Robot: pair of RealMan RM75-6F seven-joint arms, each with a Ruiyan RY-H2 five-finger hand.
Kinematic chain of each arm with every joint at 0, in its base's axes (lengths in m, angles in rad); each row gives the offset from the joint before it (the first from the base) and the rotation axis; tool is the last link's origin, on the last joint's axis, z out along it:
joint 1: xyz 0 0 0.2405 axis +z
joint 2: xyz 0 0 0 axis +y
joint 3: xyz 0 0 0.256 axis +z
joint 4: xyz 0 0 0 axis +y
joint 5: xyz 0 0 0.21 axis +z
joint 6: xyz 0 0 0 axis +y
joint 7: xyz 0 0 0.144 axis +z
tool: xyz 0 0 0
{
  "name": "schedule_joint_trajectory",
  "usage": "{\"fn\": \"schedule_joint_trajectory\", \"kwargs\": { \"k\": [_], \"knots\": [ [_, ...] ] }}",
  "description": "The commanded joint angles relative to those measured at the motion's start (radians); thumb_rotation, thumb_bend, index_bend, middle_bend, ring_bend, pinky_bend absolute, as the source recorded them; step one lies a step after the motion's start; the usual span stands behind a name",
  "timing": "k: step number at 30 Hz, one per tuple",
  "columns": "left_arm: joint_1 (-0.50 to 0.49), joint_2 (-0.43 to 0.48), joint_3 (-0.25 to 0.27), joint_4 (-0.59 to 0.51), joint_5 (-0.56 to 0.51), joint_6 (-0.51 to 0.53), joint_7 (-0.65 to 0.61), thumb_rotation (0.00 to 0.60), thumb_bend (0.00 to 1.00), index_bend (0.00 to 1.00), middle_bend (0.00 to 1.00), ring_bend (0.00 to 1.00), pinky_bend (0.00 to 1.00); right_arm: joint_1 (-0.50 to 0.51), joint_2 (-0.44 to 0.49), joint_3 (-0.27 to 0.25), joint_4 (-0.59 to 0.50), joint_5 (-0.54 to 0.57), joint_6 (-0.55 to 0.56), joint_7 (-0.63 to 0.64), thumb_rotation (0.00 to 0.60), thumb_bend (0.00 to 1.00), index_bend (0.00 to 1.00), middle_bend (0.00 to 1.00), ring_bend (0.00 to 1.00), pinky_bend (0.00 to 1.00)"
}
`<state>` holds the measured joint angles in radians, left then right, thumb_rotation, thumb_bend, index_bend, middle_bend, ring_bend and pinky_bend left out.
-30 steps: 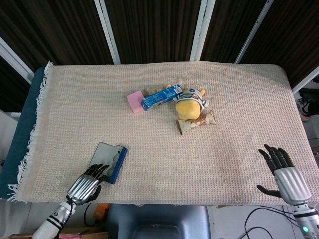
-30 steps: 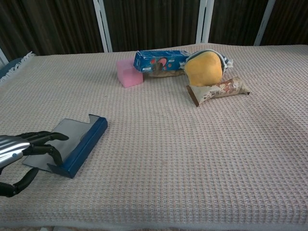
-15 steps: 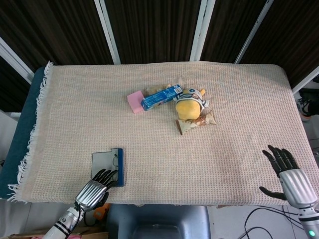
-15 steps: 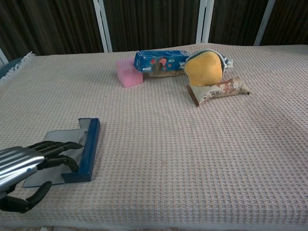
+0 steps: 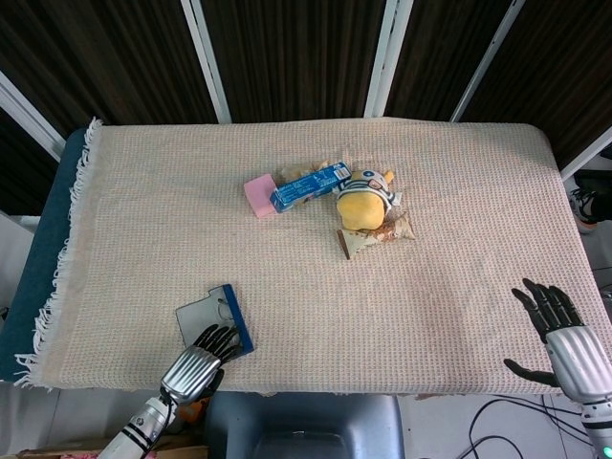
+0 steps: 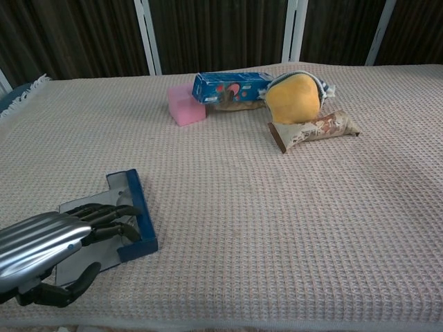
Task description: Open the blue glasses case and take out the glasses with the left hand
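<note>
Beige woven cloth (image 5: 449,249) covers the table before dark panels. At its near left edge lies the blue glasses case (image 5: 214,322), flat and grey inside; the left hand (image 5: 196,365) rests its fingers on it, though whether it grips is unclear. Mid-table sit a pink block (image 5: 258,196), blue box (image 5: 308,186) and yellow toy (image 5: 360,208). Far right, the right hand (image 5: 566,342) hangs spread and empty.

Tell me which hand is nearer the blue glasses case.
Left. The left hand lies with its fingers on the blue glasses case; the right hand is spread open far across the table at its opposite near corner.
</note>
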<state>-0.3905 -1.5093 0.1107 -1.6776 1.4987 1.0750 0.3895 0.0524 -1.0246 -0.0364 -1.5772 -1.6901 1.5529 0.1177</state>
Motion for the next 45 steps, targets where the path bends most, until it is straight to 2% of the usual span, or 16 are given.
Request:
{"fn": "schedule_joint_trajectory", "kwargs": {
  "k": [1,9,25,34,45],
  "knots": [
    [-0.007,-0.024,-0.013,0.003,-0.02,-0.016,0.011,0.6,0.63,0.16,0.0,0.0,0.0,0.0,0.0,0.0,0.0,-0.001,0.001,0.001,0.6,0.09,0.0,0.0,0.0,0.0],
    [-0.014,-0.123,-0.063,0.082,-0.064,0.0,0.098,0.6,0.63,0.14,0.0,0.0,0.0,-0.004,0.004,0.003,0.004,0.002,0.008,0.013,0.6,0.1,0.0,0.0,0.0,0.0],
    [-0.036,-0.224,-0.102,0.139,-0.094,0.012,0.151,0.6,0.63,0.11,0.0,0.0,0.0,-0.011,0.006,0.006,0.014,0.004,0.019,0.028,0.6,0.1,0.0,0.0,0.0,0.0],
    [-0.066,-0.292,-0.152,0.194,-0.14,0.005,0.191,0.6,0.62,0.11,0.0,0.0,0.0,-0.011,0.008,0.008,0.016,0.005,0.02,0.037,0.6,0.1,0.0,0.0,0.0,0.0],
    [-0.12,-0.379,-0.235,0.314,-0.231,-0.012,0.236,0.6,0.62,0.1,0.0,0.0,0.0,-0.014,0.013,0.014,0.022,0.015,0.024,0.056,0.6,0.09,0.0,0.0,0.0,0.0]
  ]
}}
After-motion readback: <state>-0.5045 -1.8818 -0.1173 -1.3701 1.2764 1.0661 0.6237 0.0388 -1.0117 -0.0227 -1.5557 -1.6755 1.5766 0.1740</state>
